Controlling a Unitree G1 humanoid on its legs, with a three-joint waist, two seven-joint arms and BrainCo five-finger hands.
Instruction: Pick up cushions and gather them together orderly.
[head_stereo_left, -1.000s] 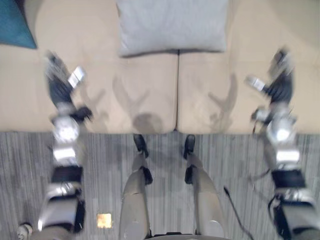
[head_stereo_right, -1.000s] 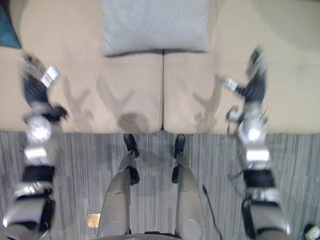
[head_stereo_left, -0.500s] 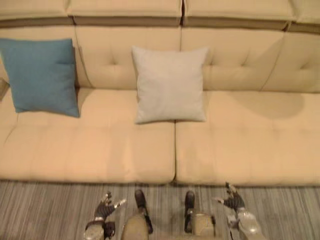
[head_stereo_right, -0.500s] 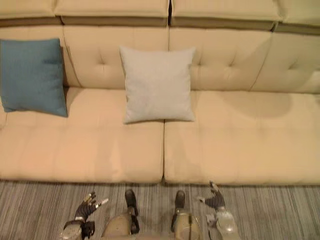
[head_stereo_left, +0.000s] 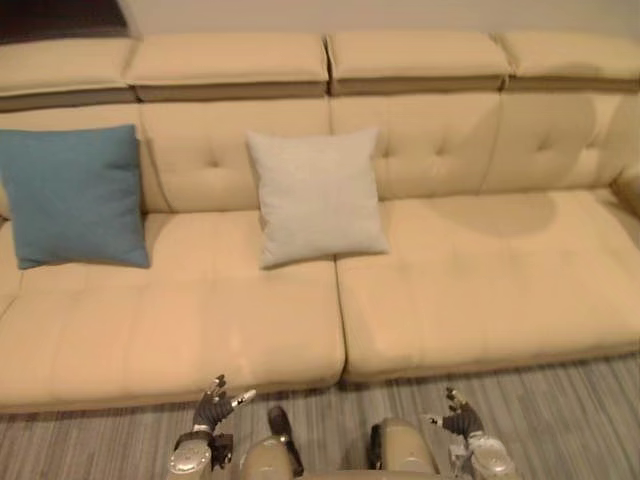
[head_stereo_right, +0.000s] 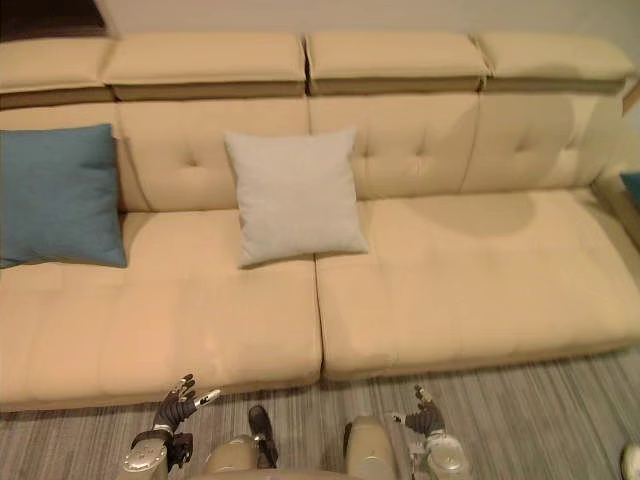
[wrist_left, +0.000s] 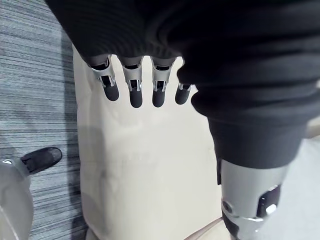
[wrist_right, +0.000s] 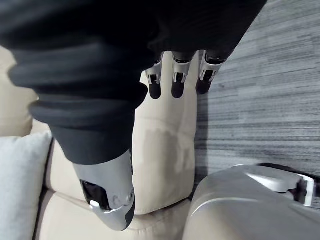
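A blue cushion (head_stereo_left: 75, 195) leans against the sofa's backrest at the far left. A light grey cushion (head_stereo_left: 315, 196) leans upright near the middle, over the seam between two seat pads. My left hand (head_stereo_left: 213, 409) hangs low over the carpet in front of the sofa, fingers straight and holding nothing. My right hand (head_stereo_left: 458, 418) is level with it to the right, also open and empty. In the left wrist view the fingers (wrist_left: 132, 90) show against the seat. In the right wrist view the fingers (wrist_right: 178, 80) are straight too, and the grey cushion (wrist_right: 20, 190) shows at the side.
The beige sofa (head_stereo_left: 480, 280) spans the whole width, with a long bare seat on its right half. A bit of another blue thing (head_stereo_right: 631, 187) shows by the right armrest. Grey striped carpet (head_stereo_left: 560, 410) lies in front.
The camera has tilted up, so the whole sofa and both cushions now show. Both arms have dropped from raised over the seat to low over the carpet.
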